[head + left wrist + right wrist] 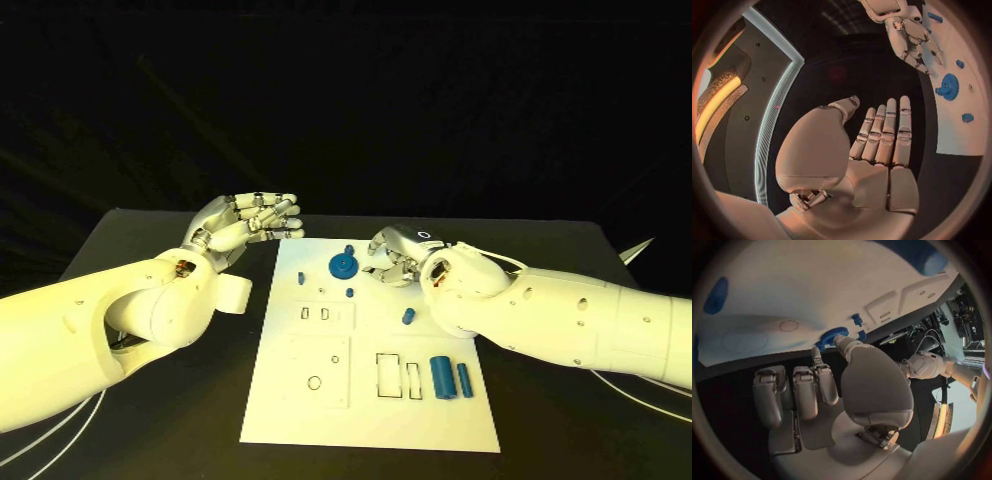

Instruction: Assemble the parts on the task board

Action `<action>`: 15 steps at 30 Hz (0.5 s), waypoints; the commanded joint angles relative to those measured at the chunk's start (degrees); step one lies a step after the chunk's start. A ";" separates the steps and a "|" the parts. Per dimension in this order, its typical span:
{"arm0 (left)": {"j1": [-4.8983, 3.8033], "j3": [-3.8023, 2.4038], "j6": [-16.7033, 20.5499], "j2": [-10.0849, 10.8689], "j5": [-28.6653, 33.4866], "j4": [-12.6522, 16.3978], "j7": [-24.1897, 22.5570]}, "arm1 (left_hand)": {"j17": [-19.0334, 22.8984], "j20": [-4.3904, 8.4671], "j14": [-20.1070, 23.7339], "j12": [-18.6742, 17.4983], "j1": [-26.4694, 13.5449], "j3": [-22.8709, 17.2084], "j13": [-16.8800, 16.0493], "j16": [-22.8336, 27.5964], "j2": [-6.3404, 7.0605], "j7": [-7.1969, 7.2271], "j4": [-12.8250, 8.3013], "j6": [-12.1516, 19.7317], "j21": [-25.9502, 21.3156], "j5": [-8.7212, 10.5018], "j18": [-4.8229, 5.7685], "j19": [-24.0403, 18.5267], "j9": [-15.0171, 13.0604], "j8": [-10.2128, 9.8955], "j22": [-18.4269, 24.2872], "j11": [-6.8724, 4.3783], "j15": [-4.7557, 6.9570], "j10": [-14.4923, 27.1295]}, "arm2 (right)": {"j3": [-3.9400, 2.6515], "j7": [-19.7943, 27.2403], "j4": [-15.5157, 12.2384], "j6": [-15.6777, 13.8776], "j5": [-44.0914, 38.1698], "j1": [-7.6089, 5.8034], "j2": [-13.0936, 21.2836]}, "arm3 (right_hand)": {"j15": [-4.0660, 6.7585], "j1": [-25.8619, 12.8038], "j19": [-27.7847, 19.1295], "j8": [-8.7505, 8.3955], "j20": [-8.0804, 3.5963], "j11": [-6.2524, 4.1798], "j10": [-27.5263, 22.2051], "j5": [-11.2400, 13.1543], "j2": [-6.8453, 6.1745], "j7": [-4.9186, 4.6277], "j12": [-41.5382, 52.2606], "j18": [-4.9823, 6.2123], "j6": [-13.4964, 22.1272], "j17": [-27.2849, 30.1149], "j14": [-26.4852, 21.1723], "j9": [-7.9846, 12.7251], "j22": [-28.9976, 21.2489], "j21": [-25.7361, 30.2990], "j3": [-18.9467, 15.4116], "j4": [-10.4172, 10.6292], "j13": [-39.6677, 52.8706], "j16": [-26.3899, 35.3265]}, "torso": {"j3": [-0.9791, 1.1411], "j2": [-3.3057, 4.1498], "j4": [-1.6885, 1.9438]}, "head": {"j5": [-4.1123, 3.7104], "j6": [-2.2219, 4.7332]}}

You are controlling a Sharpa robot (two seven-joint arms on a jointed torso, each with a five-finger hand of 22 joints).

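**A:** So where's everything sitting on the task board (368,420)?

**B:** The white plate is laid in the middle of the black table (577,440). A blue gear (343,265) is seen near its far edge, with a small blue peg (302,278) to one side and another small blue piece (351,293) just in front of it. Further along, a little blue pin (408,317) is laid on the plate near the right arm. Two blue cylinders (451,379) are placed side by side toward the near end, next to some rectangular outlines. No writing or brand can be read on the plate, only outlines.

**A:** And the hands?

**B:** The right hand (400,254) is held low over the far end of the plate, just beside the gear. Its fingers are curled downward; in the right wrist view the thumb tip is seen right at the gear's toothed edge (831,336). Whether anything is actually gripped can't be told.

**A:** Left one?

**B:** The left hand (245,222) is held up off the plate's far left corner, above the table. Nothing is held; in the left wrist view the fingers (886,132) are stretched out straight, close together.
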State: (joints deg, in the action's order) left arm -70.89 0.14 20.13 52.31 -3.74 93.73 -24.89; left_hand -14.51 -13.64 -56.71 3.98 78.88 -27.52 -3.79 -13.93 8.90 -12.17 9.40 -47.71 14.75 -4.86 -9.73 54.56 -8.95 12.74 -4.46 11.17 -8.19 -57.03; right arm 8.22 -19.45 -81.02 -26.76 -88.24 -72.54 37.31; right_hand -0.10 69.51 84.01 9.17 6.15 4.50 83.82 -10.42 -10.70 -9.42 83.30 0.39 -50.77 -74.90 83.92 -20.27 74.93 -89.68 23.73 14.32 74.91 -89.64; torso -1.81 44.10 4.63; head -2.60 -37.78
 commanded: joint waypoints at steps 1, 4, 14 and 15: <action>-0.06 -0.04 -0.61 -0.01 0.12 0.01 -0.47 | -0.07 -0.16 0.18 -0.26 0.57 0.22 -0.02 0.19 -0.03 -2.50 -0.27 0.48 0.11 0.25 -0.73 0.20 0.08 -0.37 0.08 0.11 -0.05 0.17 | -0.20 1.55 -2.27 -3.32 4.31 -0.90 3.02 | -0.28 -0.15 5.73 0.00 0.14 0.13 0.68 -0.21 -0.31 -0.05 0.12 -0.24 -0.44 -14.73 5.99 -0.05 14.59 0.12 0.02 -0.14 8.88 -0.23 | 0.03 -0.12 -0.11 | -0.56 0.17; -0.06 -0.04 -0.57 0.15 0.12 -0.03 -0.49 | -0.07 -0.16 0.18 -0.26 0.57 0.22 -0.02 0.19 -0.03 -2.50 -0.27 0.48 0.11 0.25 -0.73 0.20 0.08 -0.37 0.08 0.11 -0.05 0.17 | -0.27 4.38 -3.93 -1.98 9.99 -2.11 6.90 | -0.18 0.89 5.51 -0.15 0.05 0.05 0.31 0.46 -0.75 0.01 -0.31 -0.12 -0.61 -14.30 5.89 -0.04 14.19 0.48 0.24 -1.28 8.51 -0.07 | 0.06 -0.17 -0.34 | -0.73 0.32; -0.05 -0.03 -0.59 0.20 0.12 -0.33 -0.52 | -0.16 -0.16 0.18 -0.26 0.69 0.18 -0.02 0.21 -0.09 -2.49 -0.35 0.49 0.11 0.25 -0.73 0.21 0.08 -0.39 0.09 0.11 -0.04 0.18 | -0.20 18.89 -3.10 2.15 22.60 -3.16 16.69 | -0.15 5.63 5.43 -1.21 0.00 0.01 -0.72 0.61 -2.10 0.03 -1.50 -0.08 -0.15 -14.52 5.94 0.19 14.08 0.61 1.27 -5.83 7.59 -0.15 | 0.51 -0.29 -1.04 | -0.96 0.08; -0.05 -0.03 -0.61 0.18 0.12 -0.36 -0.52 | -0.16 -0.16 0.18 -0.26 0.69 0.18 -0.02 0.21 -0.09 -2.49 -0.35 0.49 0.11 0.25 -0.73 0.21 0.08 -0.39 0.09 0.11 -0.04 0.18 | -0.15 19.65 -2.72 2.39 22.96 -3.10 17.18 | -0.15 5.74 5.45 -1.27 0.00 0.00 -0.77 0.62 -2.15 0.03 -1.57 -0.10 -0.09 -14.54 5.94 0.21 14.12 0.58 1.28 -5.94 7.53 -0.15 | 0.55 -0.29 -1.07 | -0.92 0.03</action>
State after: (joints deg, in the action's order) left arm -70.89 0.15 20.14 52.61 -3.74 93.32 -24.91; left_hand -14.62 -13.64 -56.71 3.98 78.88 -27.36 -3.79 -13.93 8.90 -12.17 9.24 -47.71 14.75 -4.86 -9.73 54.56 -8.95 12.74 -4.46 11.17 -8.19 -57.03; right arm 8.04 -6.99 -83.98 -26.86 -70.57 -75.69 54.30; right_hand -0.10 74.87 84.00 7.99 6.15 4.51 83.41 -9.84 -12.98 -9.43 81.96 0.39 -51.28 -74.95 83.92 -20.08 74.92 -89.07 25.08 8.35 74.91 -89.64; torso -1.42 43.86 3.76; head -3.58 -37.55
